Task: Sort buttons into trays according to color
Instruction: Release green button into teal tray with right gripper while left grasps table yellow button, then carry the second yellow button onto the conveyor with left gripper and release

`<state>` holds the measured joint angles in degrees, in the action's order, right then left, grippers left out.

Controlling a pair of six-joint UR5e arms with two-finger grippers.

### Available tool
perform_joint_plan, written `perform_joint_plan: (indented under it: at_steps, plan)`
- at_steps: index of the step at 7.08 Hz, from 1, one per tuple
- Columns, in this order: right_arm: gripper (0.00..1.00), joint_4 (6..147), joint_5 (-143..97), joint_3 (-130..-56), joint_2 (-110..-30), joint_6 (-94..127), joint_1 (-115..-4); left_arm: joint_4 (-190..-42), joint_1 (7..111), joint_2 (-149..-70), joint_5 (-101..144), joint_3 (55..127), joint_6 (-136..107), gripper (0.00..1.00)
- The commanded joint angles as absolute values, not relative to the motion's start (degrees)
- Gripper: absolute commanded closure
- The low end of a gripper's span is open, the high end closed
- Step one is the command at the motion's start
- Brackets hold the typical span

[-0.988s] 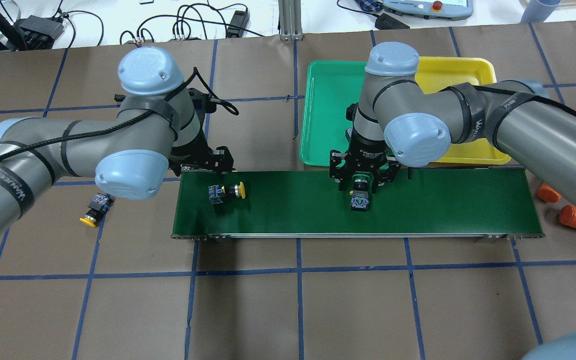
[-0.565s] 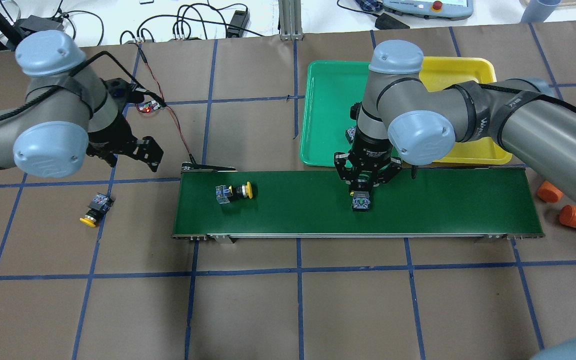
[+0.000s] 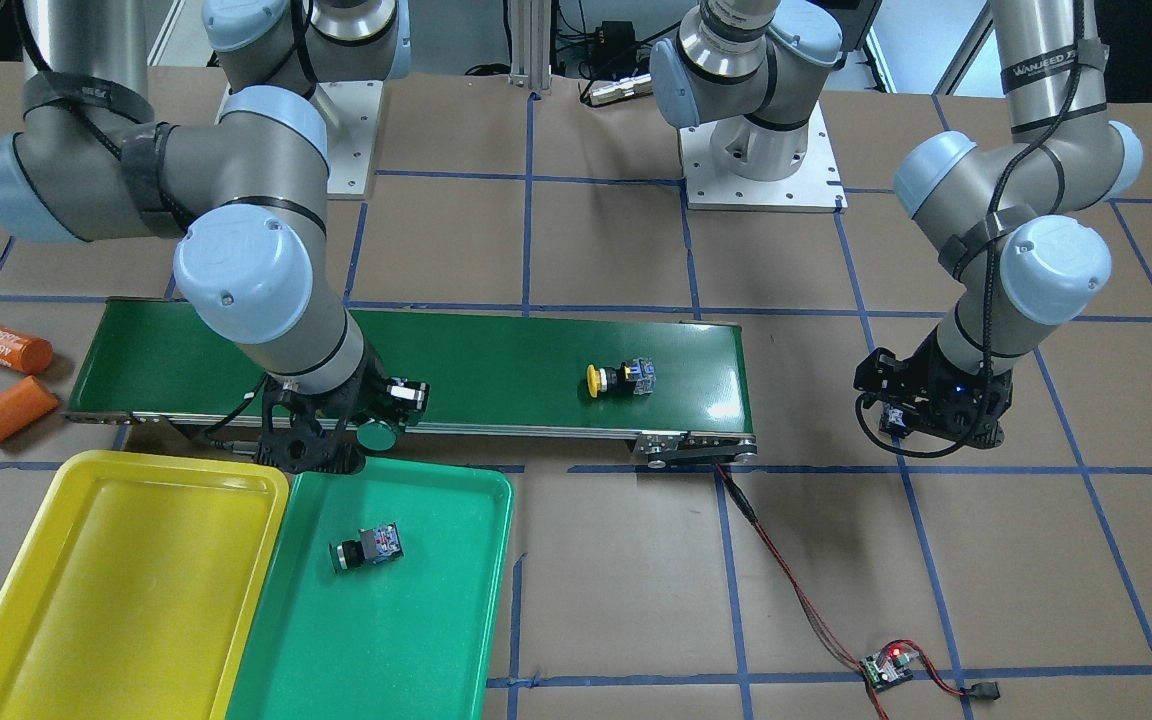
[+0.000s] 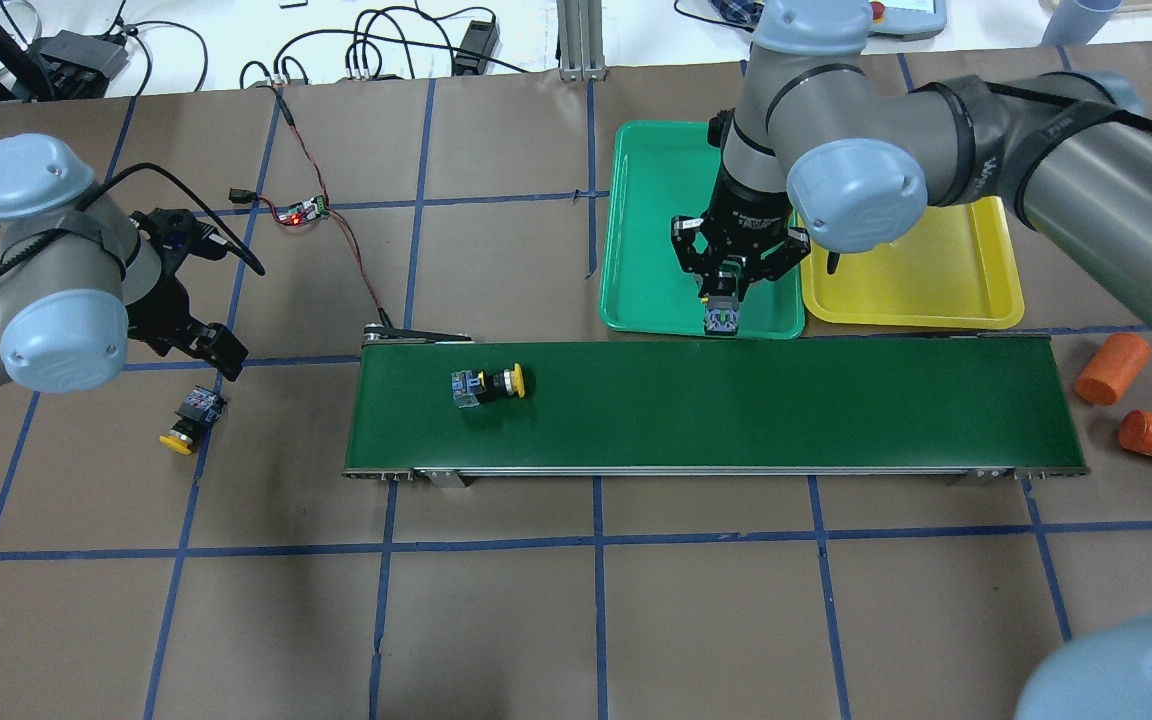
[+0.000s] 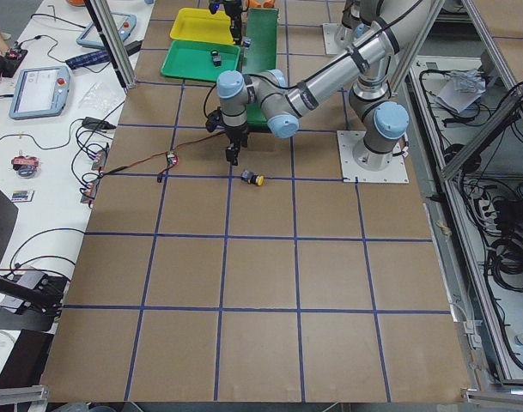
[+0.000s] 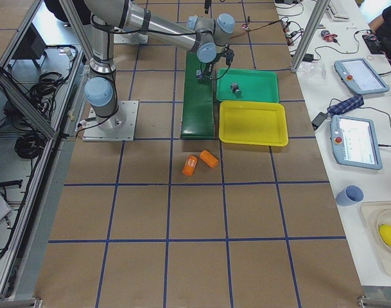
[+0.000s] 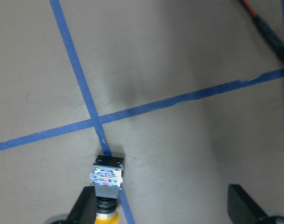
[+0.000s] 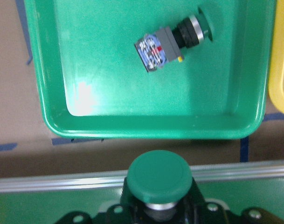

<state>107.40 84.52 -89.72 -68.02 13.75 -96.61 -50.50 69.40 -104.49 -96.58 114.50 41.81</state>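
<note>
**Overhead exterior: right claw (image 4: 723, 292) clamped on a small green-capped push-button (image 4: 722, 318), left claw (image 7: 161, 207) spread and empty**

Overhead exterior shows the right claw pressed in on the green-capped push-button, whose black-and-blue blocky body sticks out toward the robot. The button is held above the near rim of the large shallow green plastic tray (image 4: 636, 250), just past the far edge of the long dark-green conveyor belt (image 4: 836, 400). From the right wrist, its round green cap (image 8: 159, 175) fills the bottom of the picture and hides most of the claw behind it. A second green-capped button (image 8: 167, 44) lies on its side inside the green tray. The large shallow yellow plastic tray (image 4: 916, 290) sits right beside the green one.

The left claw hangs wide open with nothing in it, its two dark fingertips (image 7: 83, 207) far apart. A yellow-capped push-button (image 7: 107, 175) lies on the brown papered worktop (image 4: 536, 600), on a blue tape line (image 7: 72, 60), just inside one fingertip. The view from the robot's left end shows a gap between claw and button. A second yellow-capped button (image 4: 486, 385) lies on its side on the belt, toward the robot's left end.
</note>
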Motion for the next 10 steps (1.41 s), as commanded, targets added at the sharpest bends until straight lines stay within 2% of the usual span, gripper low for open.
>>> perform_joint_plan:
  at_steps: [1,2,5,6,7,8,9,10]
  plan:
    - [1.00,109.7,86.0,-80.1,-58.5,13.8,-96.3,-43.8,66.5,-106.7,-97.1,117.5,46.0,0.00]
    - [1.00,114.4,86.0,-79.2,-55.2,13.4,-96.4,-43.8,64.4,-107.5,-96.5,118.0,46.8,0.00]
    - [1.00,120.1,85.2,-79.2,-53.5,13.1,-97.2,-43.8,63.2,-108.3,-93.0,120.4,46.5,0.00]
    - [0.77,120.8,85.0,-79.2,-52.9,13.1,-97.3,-43.8,63.2,-108.2,-92.0,120.7,46.7,0.08]
    - [0.14,120.9,85.1,-79.3,-52.9,13.1,-97.3,-43.5,63.2,-107.7,-92.0,120.6,46.8,0.48]
    - [0.00,121.1,85.1,-79.3,-53.1,13.1,-97.3,-43.5,63.3,-107.6,-91.9,120.8,46.1,0.80]
    - [0.00,121.1,85.0,-79.3,-53.3,13.1,-97.3,-43.5,63.3,-107.2,-91.9,120.8,45.8,0.92]
    - [0.00,121.0,85.1,-79.2,-54.3,13.2,-97.3,-43.6,63.5,-106.1,-90.4,120.7,44.0,0.96]
